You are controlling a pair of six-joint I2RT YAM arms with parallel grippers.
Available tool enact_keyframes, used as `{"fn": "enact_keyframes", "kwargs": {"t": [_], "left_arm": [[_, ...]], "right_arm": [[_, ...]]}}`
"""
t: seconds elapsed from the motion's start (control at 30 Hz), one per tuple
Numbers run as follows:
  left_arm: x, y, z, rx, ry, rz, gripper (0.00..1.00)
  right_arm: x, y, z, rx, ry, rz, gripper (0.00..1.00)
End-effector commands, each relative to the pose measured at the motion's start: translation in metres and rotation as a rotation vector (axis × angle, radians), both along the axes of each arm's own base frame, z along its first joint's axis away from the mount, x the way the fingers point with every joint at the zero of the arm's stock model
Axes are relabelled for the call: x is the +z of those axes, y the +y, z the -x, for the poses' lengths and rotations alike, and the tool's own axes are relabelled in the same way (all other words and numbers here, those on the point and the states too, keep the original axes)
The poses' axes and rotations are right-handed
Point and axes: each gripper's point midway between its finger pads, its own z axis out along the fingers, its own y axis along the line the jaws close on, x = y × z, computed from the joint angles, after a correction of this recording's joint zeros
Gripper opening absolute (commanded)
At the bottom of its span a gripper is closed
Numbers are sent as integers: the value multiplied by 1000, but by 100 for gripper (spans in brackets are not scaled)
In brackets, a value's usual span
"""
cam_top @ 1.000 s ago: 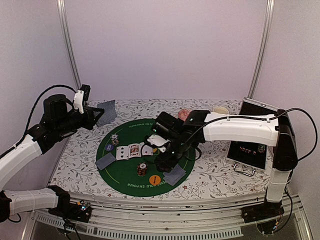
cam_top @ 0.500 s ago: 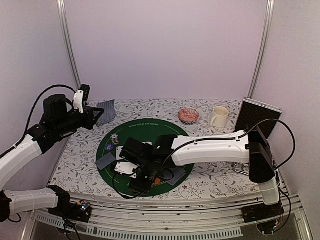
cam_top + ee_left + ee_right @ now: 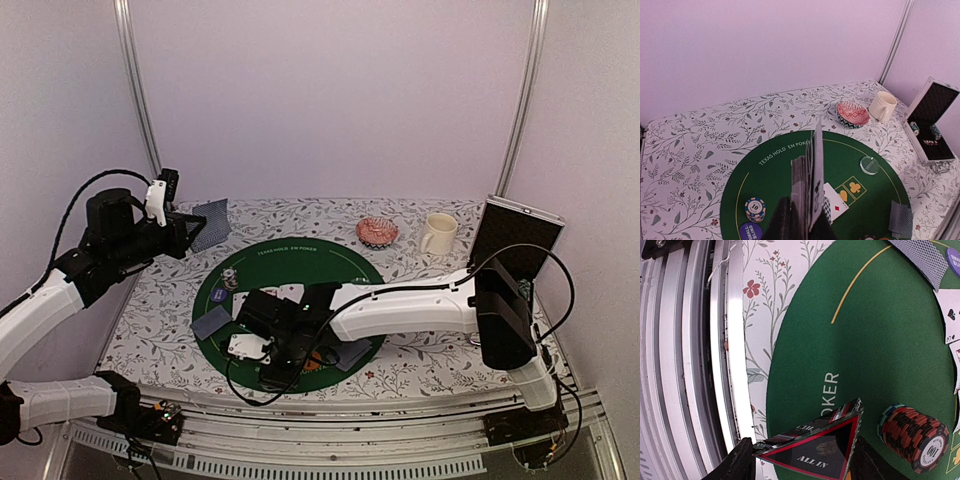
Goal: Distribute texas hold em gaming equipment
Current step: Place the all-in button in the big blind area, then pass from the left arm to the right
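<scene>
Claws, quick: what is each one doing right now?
Left claw: closed, holding a stack of playing cards.
Right claw: partly open, holding the black-and-red ALL IN triangle.

From above, your right arm [image 3: 400, 305] covers the middle of the green mat [image 3: 300, 262]. In the left wrist view the held playing cards [image 3: 812, 190] block the mat's near centre, and the bottom edge cuts the blue button [image 3: 751, 231]. In the right wrist view the bottom edge crops the fingers [image 3: 742, 462] flanking the triangular marker [image 3: 815, 450]; face-up cards [image 3: 951, 320] run off right.
</scene>
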Motion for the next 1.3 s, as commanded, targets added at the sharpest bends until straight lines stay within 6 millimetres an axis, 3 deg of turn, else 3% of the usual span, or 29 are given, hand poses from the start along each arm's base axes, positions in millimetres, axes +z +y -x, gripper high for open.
{"fn": "enact_keyframes", "kwargs": {"t": [0.0,0.17,0.3,0.4,0.53,0.8,1.03,1.27], "left_arm": [[2,4,-1,9,-22,-2,0],[2,4,-2,9,-20,-3,0],[1,4,-2,8,-17,-3,0],[1,4,-2,5,-18,-2,0],[2,1,-1,-9,-21,3,0],[10,-12,8,-100,-48,38,0],[21,-46,35,-343,-75,117,0],[37,-91,93,-725,-106,200,0]], "right_arm": [[7,16,-6,17,-54,-48,62],[6,15,-10,3,-74,-36,78],[12,16,-13,-9,-91,-47,83],[28,20,-12,-15,-88,-88,84],[66,26,-7,-9,-78,-190,85],[179,15,-3,-17,-124,-519,95],[244,-29,-41,-156,-114,-762,99],[286,-69,-76,-272,-103,-966,99]]}}
